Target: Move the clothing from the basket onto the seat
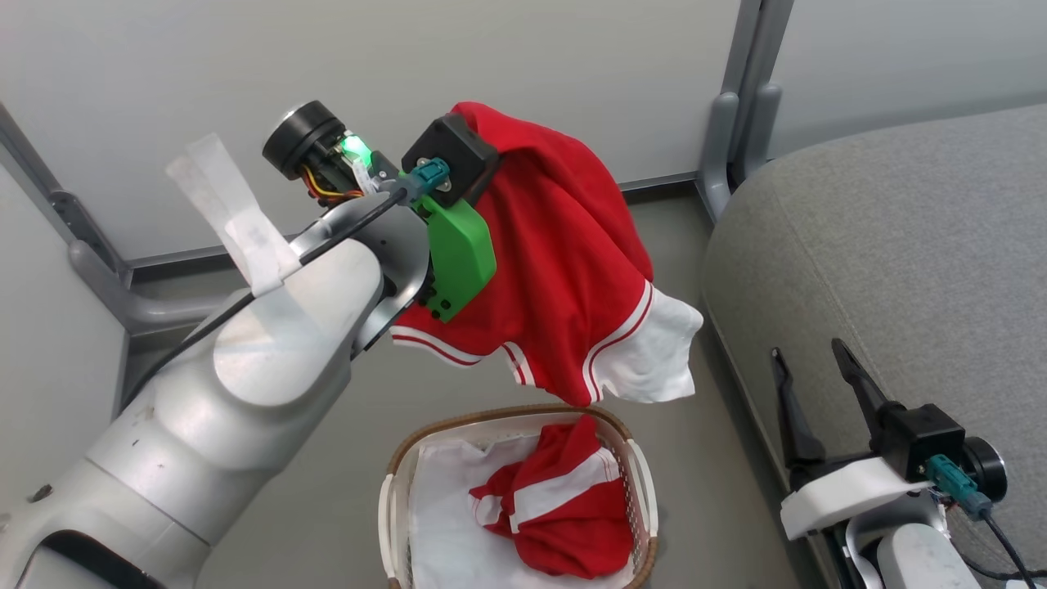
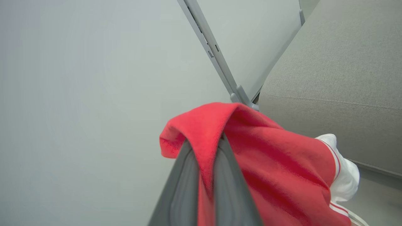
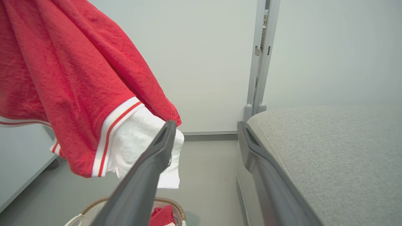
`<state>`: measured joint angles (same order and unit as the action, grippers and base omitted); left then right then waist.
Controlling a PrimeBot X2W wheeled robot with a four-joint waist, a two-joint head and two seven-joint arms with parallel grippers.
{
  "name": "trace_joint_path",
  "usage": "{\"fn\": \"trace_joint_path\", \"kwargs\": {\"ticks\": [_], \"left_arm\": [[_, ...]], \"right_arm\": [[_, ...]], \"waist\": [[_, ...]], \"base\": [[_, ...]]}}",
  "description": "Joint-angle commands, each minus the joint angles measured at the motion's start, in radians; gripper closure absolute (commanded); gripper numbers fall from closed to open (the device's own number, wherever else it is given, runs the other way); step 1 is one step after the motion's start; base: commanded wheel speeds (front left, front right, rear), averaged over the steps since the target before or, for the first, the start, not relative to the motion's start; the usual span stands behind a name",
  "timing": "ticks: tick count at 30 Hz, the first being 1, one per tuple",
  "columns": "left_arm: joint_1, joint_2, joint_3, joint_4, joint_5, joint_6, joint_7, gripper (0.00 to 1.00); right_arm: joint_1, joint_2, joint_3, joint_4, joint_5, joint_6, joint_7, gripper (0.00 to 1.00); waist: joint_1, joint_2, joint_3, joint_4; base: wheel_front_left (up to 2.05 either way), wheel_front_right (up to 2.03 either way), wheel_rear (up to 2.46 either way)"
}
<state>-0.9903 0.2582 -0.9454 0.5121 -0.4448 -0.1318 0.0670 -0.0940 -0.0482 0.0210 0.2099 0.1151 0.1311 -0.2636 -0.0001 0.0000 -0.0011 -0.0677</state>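
One red garment (image 1: 564, 270) hangs pinched in the left gripper (image 2: 205, 142) above the basket (image 1: 458, 419), where a second garment (image 1: 556, 507) lies. Mid-carry; likely next: hand it over to the right gripper. The right gripper (image 1: 807, 350) waits empty, fingers apart.

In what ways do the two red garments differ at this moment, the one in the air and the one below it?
The lifted garment hangs pinched in the shut left gripper; the second garment is held by nothing.
The lifted garment is above the basket; the second garment lies inside it, on a white sheet.
The lifted garment drapes open; the second garment is crumpled.
Both are bright red with white bands.
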Motion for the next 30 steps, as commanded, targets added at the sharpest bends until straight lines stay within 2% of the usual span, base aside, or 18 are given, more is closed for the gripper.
{"fn": "trace_joint_path", "kwargs": {"ticks": [1,6,12,18,21,25,30], "left_arm": [[-0.016,0.005,0.006,-0.014,-0.012,0.006,0.007,1.0],[-0.025,0.001,0.016,-0.056,-0.024,0.018,0.025,1.0],[-0.021,0.008,0.014,-0.105,-0.037,0.02,0.044,1.0],[-0.013,0.021,0.008,-0.14,-0.04,0.025,0.047,1.0],[-0.014,0.023,0.004,-0.148,-0.038,0.026,0.044,1.0],[-0.015,0.025,-0.005,-0.156,-0.036,0.023,0.035,1.0],[-0.02,0.016,-0.023,-0.169,-0.039,0.015,0.016,1.0]], "right_arm": [[-0.015,-0.004,0.014,-0.014,-0.007,-0.001,-0.002,0.0],[-0.044,-0.004,0.085,-0.065,-0.011,-0.001,-0.001,0.0],[-0.117,-0.004,0.217,-0.079,-0.034,-0.001,-0.001,0.0],[-0.253,-0.004,0.303,0.018,-0.073,-0.001,-0.001,0.0],[-0.316,-0.025,0.323,0.075,-0.064,-0.001,-0.001,0.0],[-0.389,-0.066,0.374,0.158,-0.011,-0.001,-0.001,0.0],[-0.482,-0.138,0.544,0.275,0.111,-0.001,-0.001,0.0]], "waist": [[0.0001,0.0,-0.005,-0.009],[0.0001,0.0,-0.009,-0.016],[0.0001,0.0,-0.01,-0.014],[0.0001,0.0,-0.005,-0.003],[0.0001,0.0,-0.003,0.003],[0.0001,0.0,-0.001,0.011],[0.0001,0.0,0.003,0.025]], "base": [[0.0,0.0,0.0],[0.0,0.0,0.0],[0.0,0.0,0.0],[0.0,0.0,0.0],[0.0,0.0,0.0],[0.0,0.0,0.0],[0.0,0.0,0.0]]}}
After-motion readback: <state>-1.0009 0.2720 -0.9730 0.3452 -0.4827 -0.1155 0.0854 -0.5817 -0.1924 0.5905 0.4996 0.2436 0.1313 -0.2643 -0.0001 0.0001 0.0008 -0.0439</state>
